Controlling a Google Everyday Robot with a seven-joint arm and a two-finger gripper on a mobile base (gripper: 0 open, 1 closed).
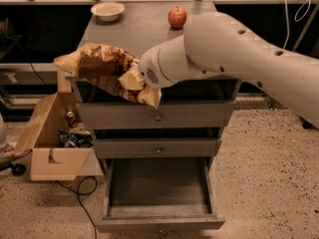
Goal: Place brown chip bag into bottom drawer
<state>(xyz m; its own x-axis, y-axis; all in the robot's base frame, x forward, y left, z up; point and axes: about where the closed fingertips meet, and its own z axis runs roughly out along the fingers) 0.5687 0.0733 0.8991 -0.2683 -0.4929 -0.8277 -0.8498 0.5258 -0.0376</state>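
One white robot arm (239,49) enters from the right edge and reaches leftward across the upper front of a grey metal three-drawer cabinet (164,133). Its tool (138,86) is at the arm's left end, level with the cabinet's top edge and in front of the left half of the top drawer (199,114).

The tool is clenched on a brown chip bag (102,68) of crinkled foil, with a dark patterned body and pale yellow ends. Foil covers most of the fingers. The brown chip bag is held in the air, lying roughly horizontal, with its free end pointing left past the cabinet's left corner. Whether it touches the cabinet edge cannot be determined. It is well above the bottom drawer (159,188).

The bottom drawer, the lowest and deepest grey metal drawer, is pulled out toward the camera, and its grey inner floor is in view. The middle drawer (158,147), a shallow grey front with a small round knob, is shut. A dark gap shows above the top drawer's front.

The counter (139,34), the cabinet's flat grey top, carries a pale shallow bowl (107,10) at rear left and a red apple (177,17) at rear centre, set apart from each other.

Left of the cabinet, an open cardboard box (55,153) stands on the speckled floor (264,173) and holds a small blue crumpled wrapper (75,138). A black cable (82,193) loops on the floor just in front of the box.
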